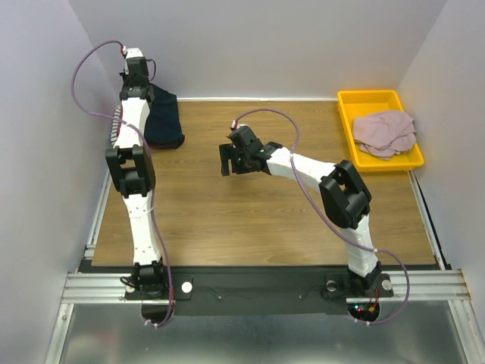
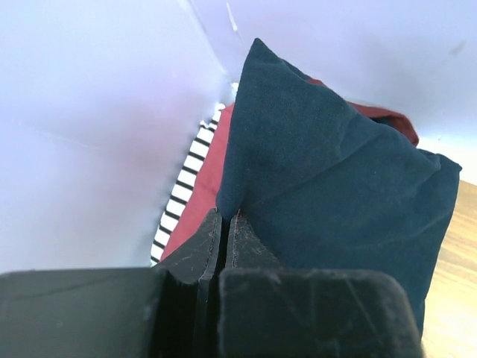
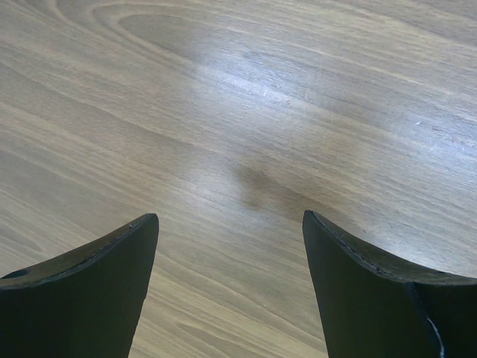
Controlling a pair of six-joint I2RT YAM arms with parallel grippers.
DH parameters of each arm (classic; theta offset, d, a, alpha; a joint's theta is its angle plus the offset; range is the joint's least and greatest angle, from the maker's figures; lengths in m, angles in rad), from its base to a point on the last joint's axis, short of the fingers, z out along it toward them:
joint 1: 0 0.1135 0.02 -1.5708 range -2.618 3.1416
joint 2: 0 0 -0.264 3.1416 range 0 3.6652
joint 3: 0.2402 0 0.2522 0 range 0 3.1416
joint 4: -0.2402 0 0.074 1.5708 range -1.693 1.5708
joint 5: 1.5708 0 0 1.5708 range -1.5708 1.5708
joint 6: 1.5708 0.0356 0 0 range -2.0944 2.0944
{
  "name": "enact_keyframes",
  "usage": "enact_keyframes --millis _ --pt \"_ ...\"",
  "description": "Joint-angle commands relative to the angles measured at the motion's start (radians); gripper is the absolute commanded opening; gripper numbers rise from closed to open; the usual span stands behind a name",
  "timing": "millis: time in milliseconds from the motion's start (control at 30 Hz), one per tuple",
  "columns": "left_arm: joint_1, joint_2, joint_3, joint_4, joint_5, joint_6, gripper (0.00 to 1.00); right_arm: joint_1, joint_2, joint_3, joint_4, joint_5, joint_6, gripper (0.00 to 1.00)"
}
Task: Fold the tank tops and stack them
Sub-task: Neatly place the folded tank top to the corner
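Observation:
A folded navy tank top lies at the table's far left, against the back wall. In the left wrist view the navy top rests on a dark-red top, which rests on a black-white striped top. My left gripper is shut, its tips pinching the navy top's left edge, which rises in a peak. In the top view the left gripper is mostly hidden by its arm. My right gripper is open and empty over bare wood at mid-table, as the right wrist view shows. A crumpled dusty-pink top lies in the tray.
A yellow plastic tray stands at the far right corner. White walls enclose the table on the left, back and right. The stack sits tight against the left wall. Metal rails run along the table's edges.

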Motion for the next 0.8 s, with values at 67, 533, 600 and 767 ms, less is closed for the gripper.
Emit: enact_keyframes --millis 67,533,600,767 --pt "0.032 -0.030 0.077 0.109 0.036 0.007 0.00 -0.007 0.016 0.004 0.020 -0.012 -0.005 0.83" --pt "0.137 -0.017 0.007 0.152 0.087 -0.074 0.00 -0.007 0.037 -0.014 0.020 -0.012 0.001 0.83" --pt "0.146 -0.006 -0.002 0.162 0.098 -0.093 0.01 -0.007 0.036 -0.019 0.020 -0.015 0.001 0.83" --pt "0.152 0.000 -0.012 0.166 0.111 -0.151 0.85 -0.007 0.027 -0.028 0.020 -0.023 -0.002 0.84"
